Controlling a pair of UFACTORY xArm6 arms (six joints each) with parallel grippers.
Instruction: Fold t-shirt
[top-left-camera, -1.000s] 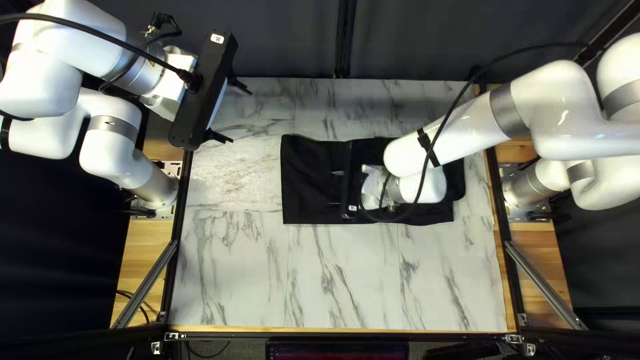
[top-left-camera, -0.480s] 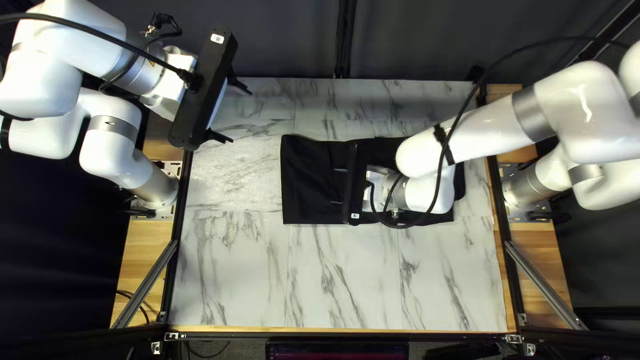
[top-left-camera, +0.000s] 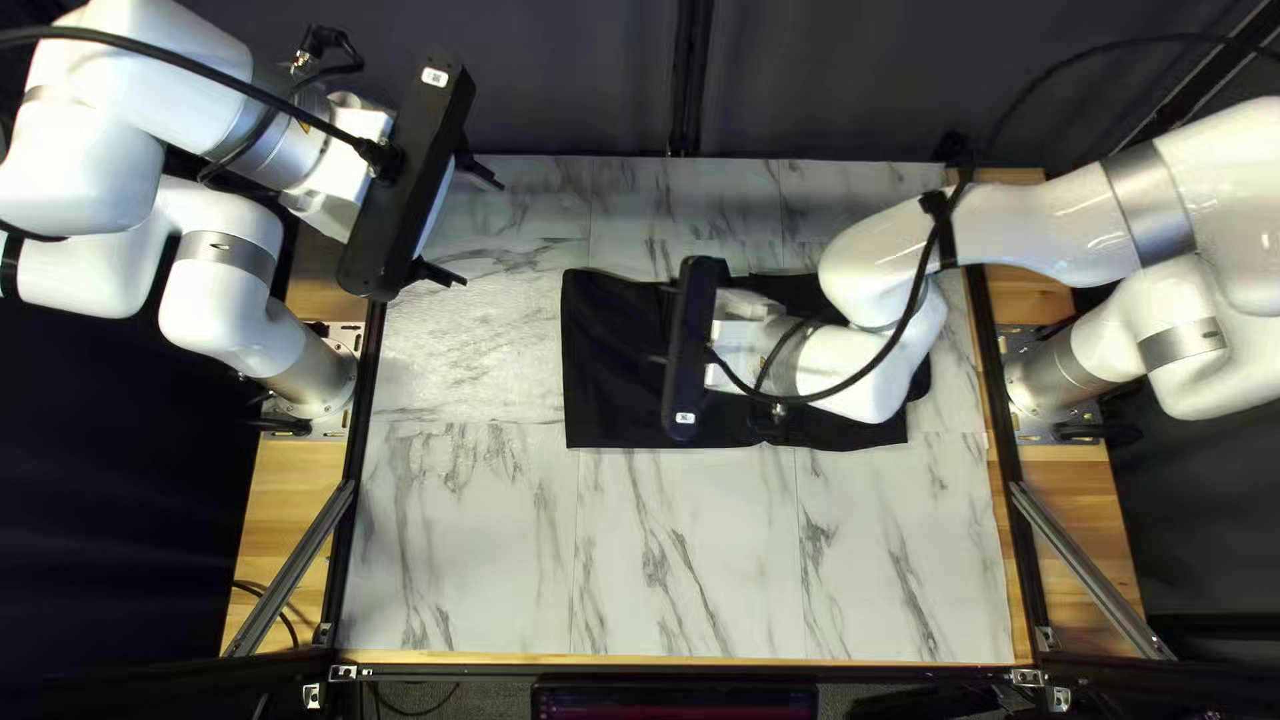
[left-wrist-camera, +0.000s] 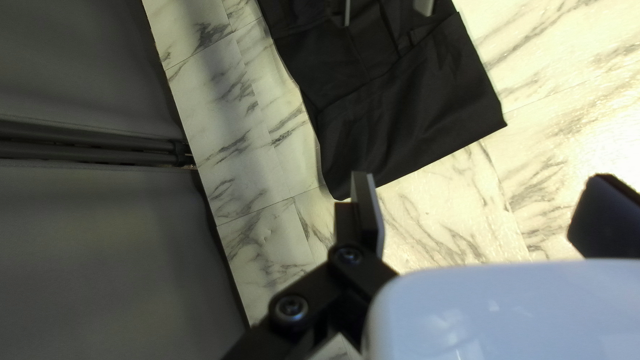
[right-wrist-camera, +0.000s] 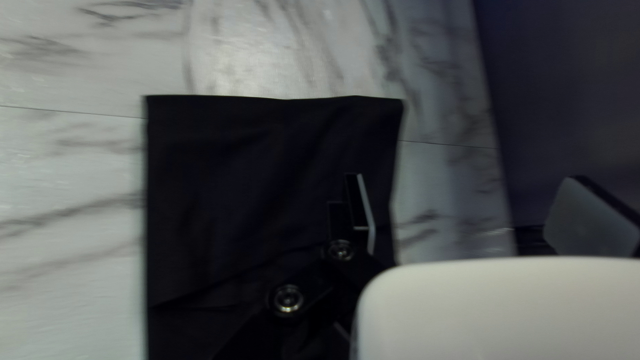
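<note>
The black t-shirt (top-left-camera: pixel 607 387) lies as a long folded strip across the middle of the table, its far right part hidden under my right arm. Over its middle hangs my right gripper (top-left-camera: pixel 691 350), whose fingertips the body hides there. My left gripper (top-left-camera: pixel 470 227) is raised at the table's far left, open and holding nothing. In the left wrist view the shirt (left-wrist-camera: pixel 413 107) lies ahead of my left gripper (left-wrist-camera: pixel 483 179), with the right gripper's tips over it. In the right wrist view the open right gripper (right-wrist-camera: pixel 465 179) is above the shirt (right-wrist-camera: pixel 253 167), one finger over cloth.
The marble-patterned table (top-left-camera: pixel 680 574) shows bare between the shirt and its near edge. A dark curtain (top-left-camera: pixel 827 80) hangs behind the far edge. The right forearm (top-left-camera: pixel 1054 234) crosses above the table's right side, with a loose cable along it.
My right gripper has tilted and appears lifted off the shirt, while its forearm and wrist have shifted right. The left arm and the shirt look unchanged.
</note>
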